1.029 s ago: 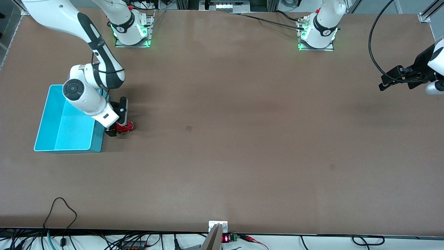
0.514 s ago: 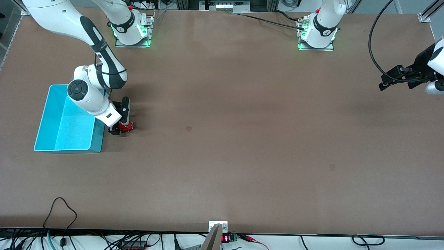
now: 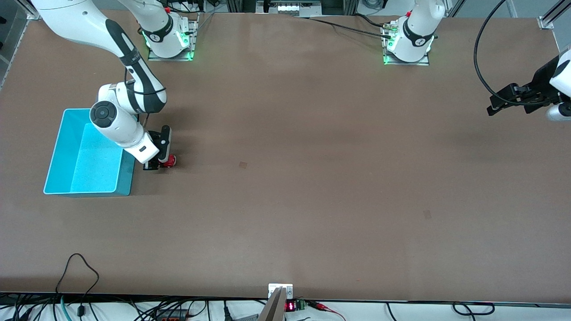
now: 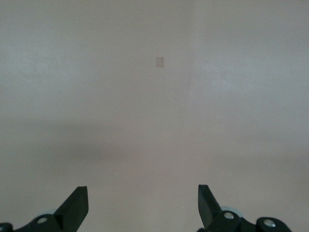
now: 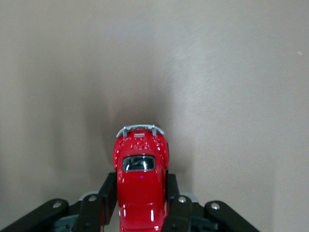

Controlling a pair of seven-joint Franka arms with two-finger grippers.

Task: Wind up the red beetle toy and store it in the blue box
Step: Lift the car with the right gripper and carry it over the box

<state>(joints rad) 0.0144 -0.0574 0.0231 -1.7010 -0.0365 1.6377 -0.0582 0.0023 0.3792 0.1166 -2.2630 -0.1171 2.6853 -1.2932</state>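
Observation:
The red beetle toy [image 3: 168, 161] [image 5: 141, 183] rests on the brown table just beside the blue box [image 3: 67, 147], on the side toward the table's middle. My right gripper [image 3: 160, 163] [image 5: 141, 198] is shut on the toy, its black fingers [image 5: 107, 193] pressed against both flanks of the glossy body; the silvery bumper [image 5: 140, 129] points away from the wrist. The box is open-topped with nothing showing on its pale floor; the right arm's wrist covers part of one wall. My left gripper [image 3: 495, 107] [image 4: 142, 205] waits open in the air at the left arm's end of the table.
A small dark mark [image 3: 242, 164] lies on the table [image 3: 312, 200] near its middle. Cables [image 3: 80, 267] trail along the table edge nearest the front camera. The two arm bases [image 3: 169, 40] stand along the edge farthest from that camera.
The right gripper has closed onto the beetle toy's sides and shifted slightly with it away from the box, toward the table's middle. The left arm has stayed still.

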